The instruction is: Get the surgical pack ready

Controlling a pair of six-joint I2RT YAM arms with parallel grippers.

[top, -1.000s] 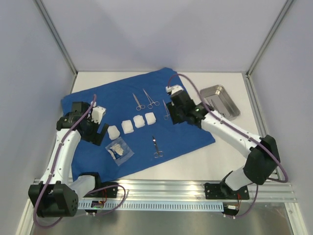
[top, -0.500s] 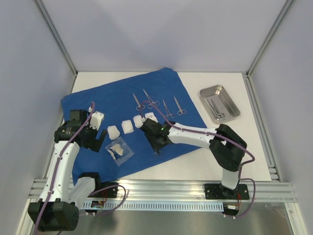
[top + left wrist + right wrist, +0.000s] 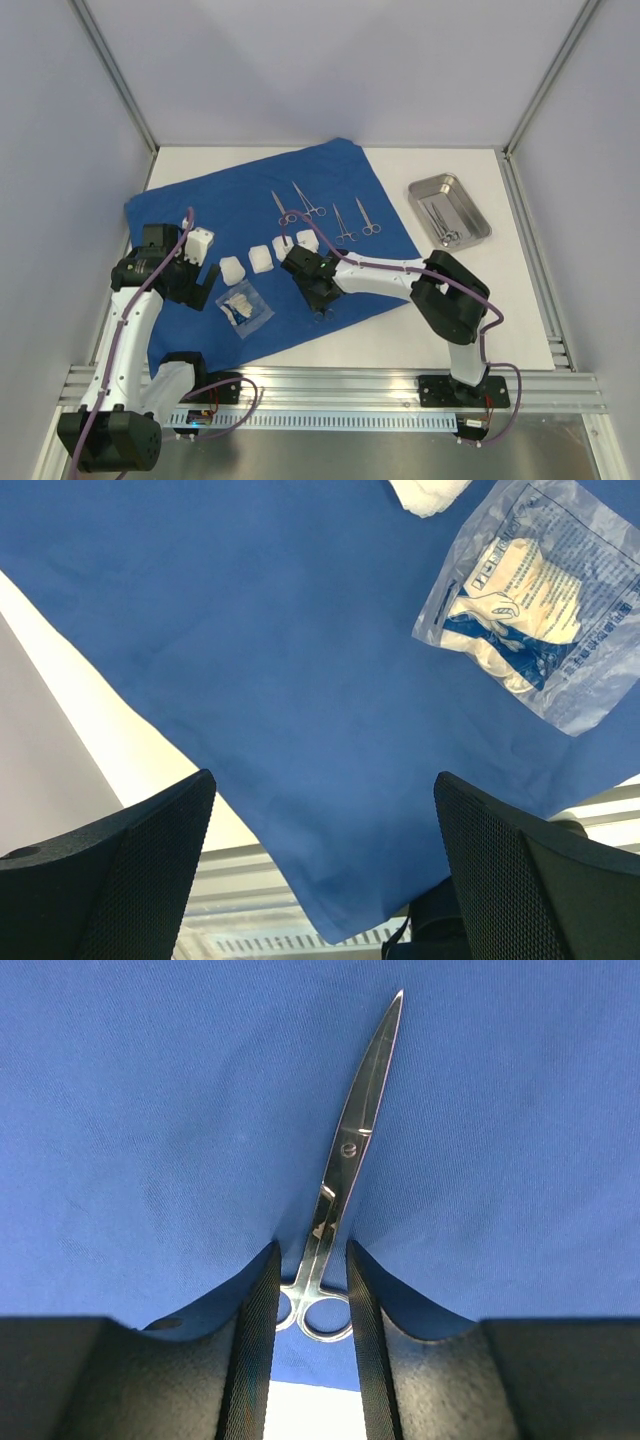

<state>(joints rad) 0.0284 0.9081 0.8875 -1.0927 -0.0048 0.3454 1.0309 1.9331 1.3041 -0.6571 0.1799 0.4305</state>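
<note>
The blue drape (image 3: pixel 230 200) lies spread flat, with several white gauze squares (image 3: pixel 260 259) in a row on it. Near its front edge lie small steel scissors (image 3: pixel 350 1150). My right gripper (image 3: pixel 310 1255) presses into the cloth there. Its pads touch both ring handles, and the scissors still rest on the drape. From above, that gripper (image 3: pixel 320 298) covers most of them. Several more instruments (image 3: pixel 308 200) lie further back. My left gripper (image 3: pixel 325 810) hangs open over the drape's (image 3: pixel 280 630) near left edge, holding nothing.
A steel tray (image 3: pixel 470 203) with instruments in it stands on the bare table at the right. A clear pouch of white gloves (image 3: pixel 243 307) lies on the drape by the left gripper (image 3: pixel 203 280). The drape's corner overhangs the slotted rail (image 3: pixel 240 860).
The right arm swung from the back right, near the tray, down to the scissors at the front and narrowed its jaws round them. The left arm drew back slightly.
</note>
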